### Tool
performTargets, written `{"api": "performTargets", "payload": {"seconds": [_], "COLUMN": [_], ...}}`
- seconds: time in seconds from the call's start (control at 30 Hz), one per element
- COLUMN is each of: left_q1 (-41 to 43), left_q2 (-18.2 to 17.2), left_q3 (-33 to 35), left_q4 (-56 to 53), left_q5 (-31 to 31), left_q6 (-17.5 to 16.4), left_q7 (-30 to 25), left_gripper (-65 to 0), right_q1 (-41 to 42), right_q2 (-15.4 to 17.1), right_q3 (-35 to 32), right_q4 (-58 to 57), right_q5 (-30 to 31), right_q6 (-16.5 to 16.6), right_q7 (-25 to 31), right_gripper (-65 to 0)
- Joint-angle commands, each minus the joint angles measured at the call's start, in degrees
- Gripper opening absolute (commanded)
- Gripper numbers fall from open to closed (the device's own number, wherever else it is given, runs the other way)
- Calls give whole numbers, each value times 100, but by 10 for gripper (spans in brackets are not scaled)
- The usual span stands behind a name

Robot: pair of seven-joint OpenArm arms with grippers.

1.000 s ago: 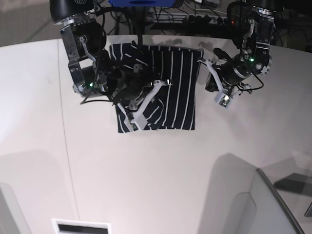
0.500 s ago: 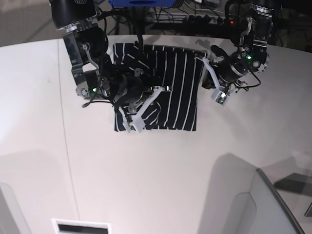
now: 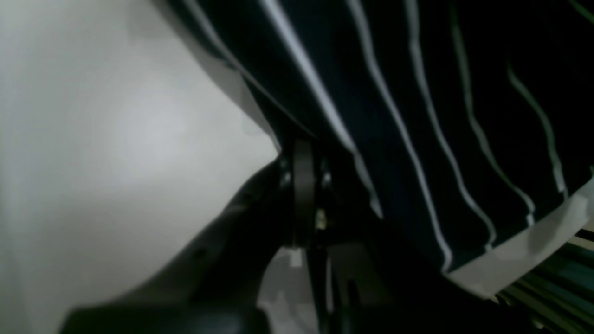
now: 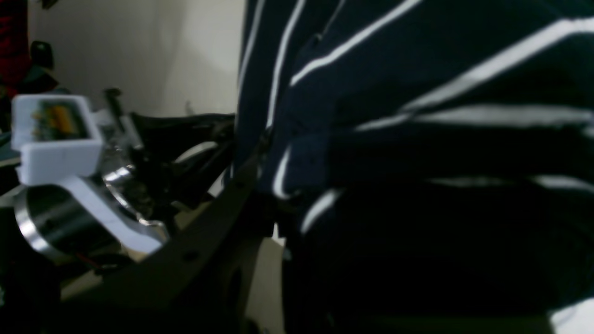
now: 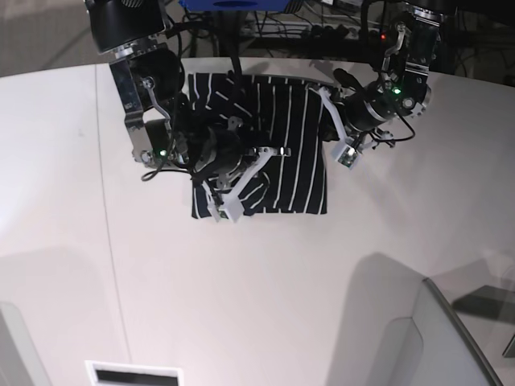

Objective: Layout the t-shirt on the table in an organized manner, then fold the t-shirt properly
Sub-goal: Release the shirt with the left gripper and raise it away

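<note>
The dark t-shirt (image 5: 278, 153) with thin white stripes lies as a rough rectangle at the back of the white table (image 5: 241, 281). My right gripper (image 5: 257, 157) is over the shirt's left half; in the right wrist view bunched striped fabric (image 4: 297, 153) sits at its dark fingers (image 4: 222, 208), so it looks shut on cloth. My left gripper (image 5: 324, 108) is at the shirt's right edge. In the left wrist view one dark finger (image 3: 301, 185) meets the shirt's edge (image 3: 417, 139) on the table (image 3: 116, 139); its jaws are hidden.
Cables and gear (image 5: 322, 32) lie beyond the table's back edge. A thin seam line (image 5: 109, 225) runs down the table's left side. A grey panel (image 5: 418, 338) stands at the front right and a white-framed slot (image 5: 133, 374) at the front left.
My left gripper has moved left and back onto the shirt's right edge. My right gripper has shifted slightly over the shirt's left half, and the cloth there has bunched differently.
</note>
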Motion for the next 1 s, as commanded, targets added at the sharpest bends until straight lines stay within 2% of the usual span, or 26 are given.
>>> {"api": "performTargets", "payload": {"seconds": [0.0,0.3,0.5,0.83,0.9,0.97], "left_q1": [-26,-35,-35,-26,-26,-26], "left_q2": [-31,-31,-31,-58,-58,-66], "left_q3": [-1,-63,-63,-63,-63,-71], "left_q4": [83,83,101,136,136,145], "left_q5": [-61,-61,-61,-61,-61,-61], "left_q6": [2,2,2,2,2,2], "left_q7": [-91,-91,-91,-91,-91,-91], "left_gripper": [-650,-650,-650,-650,-650,-650], "right_q1": [123,132,150,229,229,229], "right_q2": [-75,-101,-75,-66,-66,-66], "right_q3": [-2,-11,-459,-432,-432,-468], "right_q4": [53,44,26,-106,-237,-264], "right_q5": [112,130,482,482,482,508], "right_q6": [32,58,32,15,-179,-522], "right_q7": [100,82,117,144,249,495], "right_gripper": [-644,-644,-644,-644,-644,-644]}}
